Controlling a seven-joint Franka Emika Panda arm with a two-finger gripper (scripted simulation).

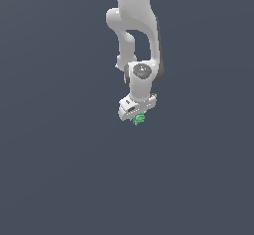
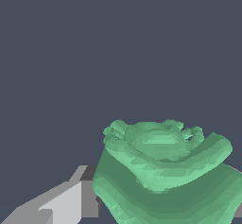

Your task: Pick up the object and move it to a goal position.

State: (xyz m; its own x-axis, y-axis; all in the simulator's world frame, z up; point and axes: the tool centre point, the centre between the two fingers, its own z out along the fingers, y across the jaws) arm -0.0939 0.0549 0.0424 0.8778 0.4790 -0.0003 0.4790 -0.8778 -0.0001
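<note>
White two-finger gripper [image 1: 137, 115]: clenched on tiny bright green lumpy ridged object [image 1: 139, 119], held at fingertips beneath white jointed arm [image 1: 135, 35]. Wrist view: object [image 2: 165, 171] beside grey finger [image 2: 61, 204]. Plain dark grey-blue ground [image 1: 49, 169] open on all sides.

A simulated scene: flat, featureless slate-grey backdrop [image 1: 54, 169].

light: even, dim | shadows: none cast | glare: none | focus: sharp, faceted render

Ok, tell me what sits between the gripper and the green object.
Nothing: in the exterior view the green object sits right at the gripper fingertips. The wrist view shows it against one finger.
</note>
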